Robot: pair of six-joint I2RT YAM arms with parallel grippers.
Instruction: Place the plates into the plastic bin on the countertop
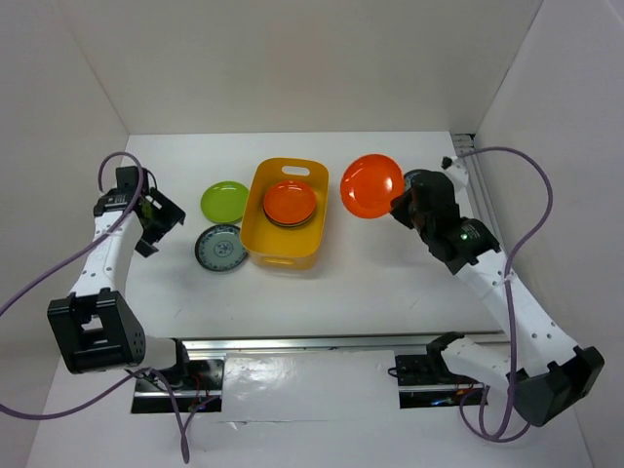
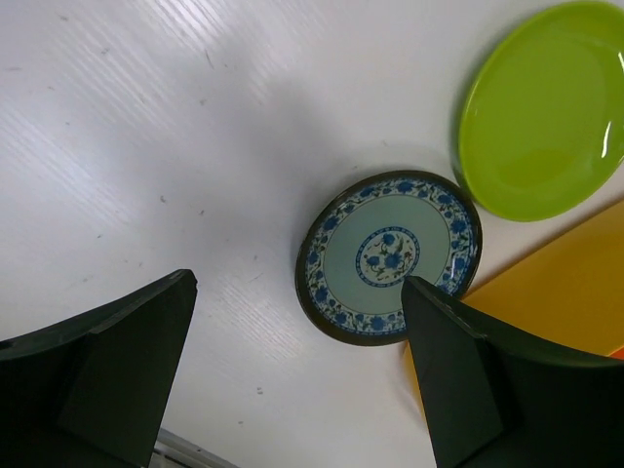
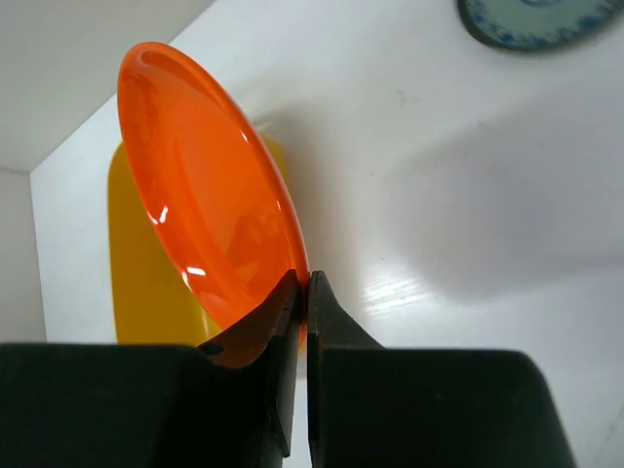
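The yellow-orange plastic bin stands on the white countertop. In it lies an orange plate on top of a dark plate. My right gripper is shut on the rim of a second orange plate and holds it tilted above the table, right of the bin; the pinch shows in the right wrist view. A lime green plate and a grey-blue patterned plate lie left of the bin. My left gripper is open and empty, left of them.
In the left wrist view the patterned plate, the green plate and the bin wall lie ahead of the open gripper. Another patterned plate lies on the table beyond the right gripper. White walls enclose the table.
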